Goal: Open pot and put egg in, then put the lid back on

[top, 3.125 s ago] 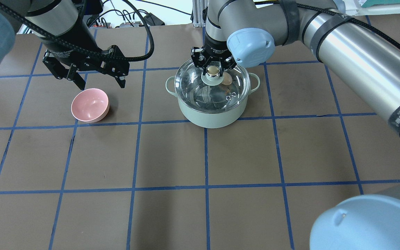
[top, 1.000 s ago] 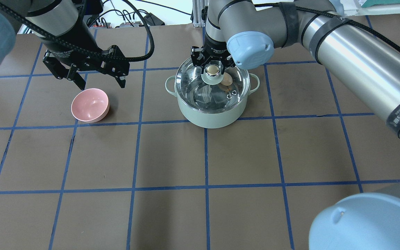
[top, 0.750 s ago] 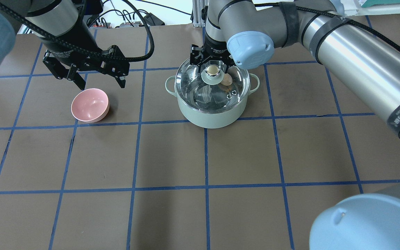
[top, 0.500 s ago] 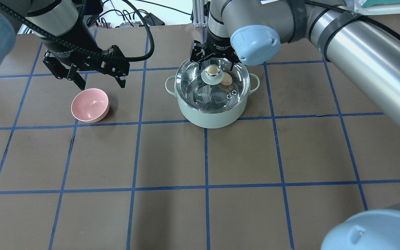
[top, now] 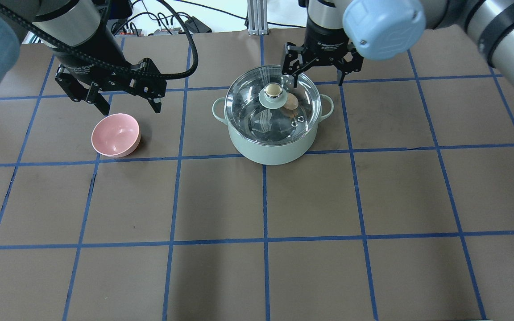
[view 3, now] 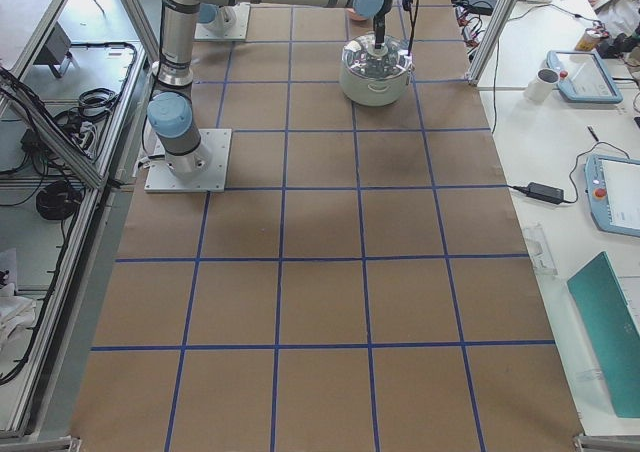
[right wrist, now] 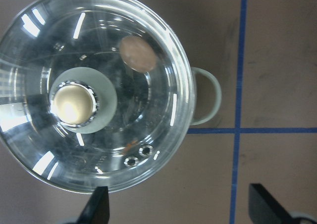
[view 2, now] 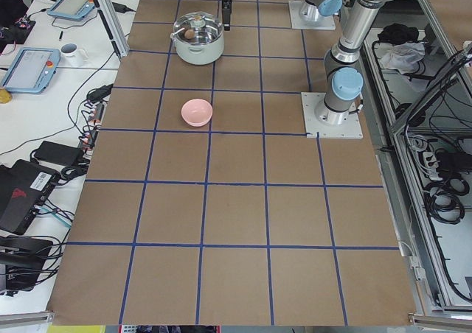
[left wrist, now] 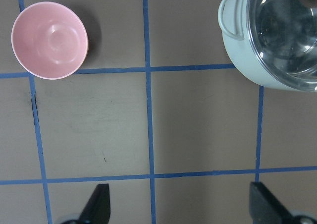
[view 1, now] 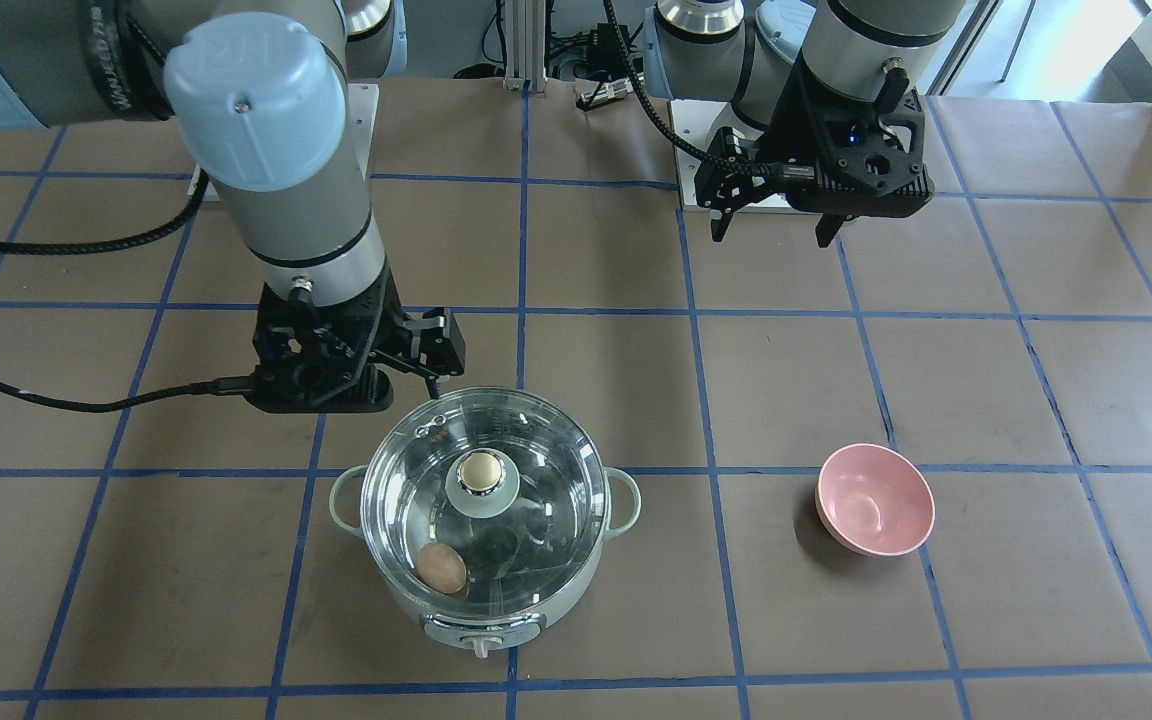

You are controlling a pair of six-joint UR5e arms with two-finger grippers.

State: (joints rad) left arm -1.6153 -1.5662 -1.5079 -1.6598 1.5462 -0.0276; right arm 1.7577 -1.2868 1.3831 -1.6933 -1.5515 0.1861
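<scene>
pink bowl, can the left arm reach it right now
Probably yes: the left gripper hangs open near the pink bowl, with nothing between them; the pot stands well off to one side.

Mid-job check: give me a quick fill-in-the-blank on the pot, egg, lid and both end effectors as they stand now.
The egg lies ____ the pot.
The lid sits ____ the pot.
The right end effector is ____, gripping nothing.
The bowl near the left end effector is coloured ____.
Missing words: inside; on; open; pink.
</scene>
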